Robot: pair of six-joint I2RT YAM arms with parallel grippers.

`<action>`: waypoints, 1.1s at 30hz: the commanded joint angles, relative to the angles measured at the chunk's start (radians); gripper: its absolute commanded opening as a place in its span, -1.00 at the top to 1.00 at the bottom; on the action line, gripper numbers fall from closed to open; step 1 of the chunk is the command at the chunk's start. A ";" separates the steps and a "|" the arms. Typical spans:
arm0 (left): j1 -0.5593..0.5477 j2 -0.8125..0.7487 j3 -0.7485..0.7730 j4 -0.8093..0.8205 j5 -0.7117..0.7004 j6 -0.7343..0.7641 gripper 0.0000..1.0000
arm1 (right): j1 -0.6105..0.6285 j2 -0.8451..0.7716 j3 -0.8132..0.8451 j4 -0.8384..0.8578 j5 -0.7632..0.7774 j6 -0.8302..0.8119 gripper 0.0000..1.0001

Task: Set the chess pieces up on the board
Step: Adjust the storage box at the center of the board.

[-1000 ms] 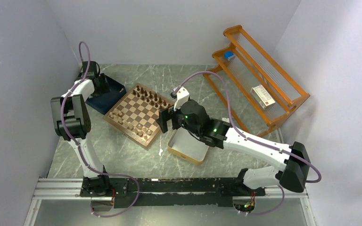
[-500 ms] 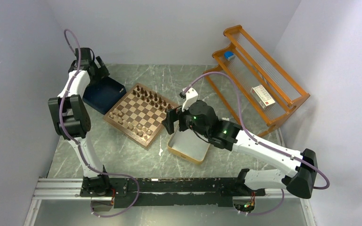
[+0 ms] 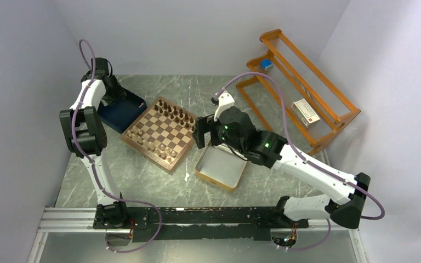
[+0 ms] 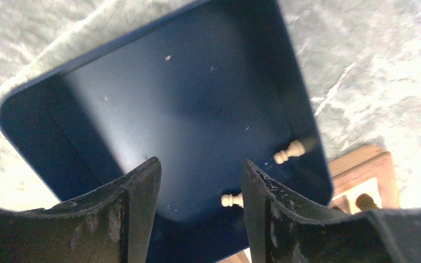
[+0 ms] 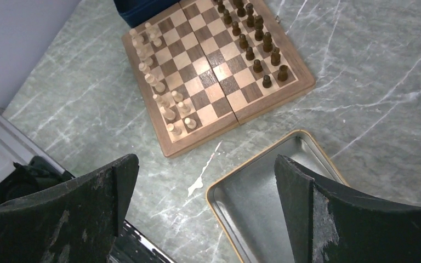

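Hovering over the navy rectangular tray (image 4: 142,82), your left tool (image 4: 200,164) stands part-open with nothing between its fingers. Two pale tan wooden chessmen (image 4: 290,152) lie toward the tray's 4 o'clock corner. Your right tool (image 5: 205,164) gapes wide over the table (image 5: 362,82), with the silver gold-rimmed tin (image 5: 263,181) at its 5 o'clock and the square wooden chessboard (image 5: 208,71) at its 12 o'clock.

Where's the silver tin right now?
In the top view, the silver tin lies on the table just right of the chessboard, its far end beneath the right gripper.
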 commanded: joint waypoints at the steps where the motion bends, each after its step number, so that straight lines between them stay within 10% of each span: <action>1: 0.011 -0.035 -0.069 -0.045 -0.036 -0.057 -0.19 | -0.003 0.067 0.078 -0.089 -0.034 -0.084 -1.00; 16: 0.020 0.053 0.110 -0.187 -0.164 -0.151 -0.26 | -0.010 0.064 0.022 -0.014 -0.041 -0.265 -1.00; 33: 0.047 -0.037 -0.104 -0.225 -0.261 -0.266 -0.21 | -0.119 0.061 0.041 -0.028 -0.089 -0.287 -1.00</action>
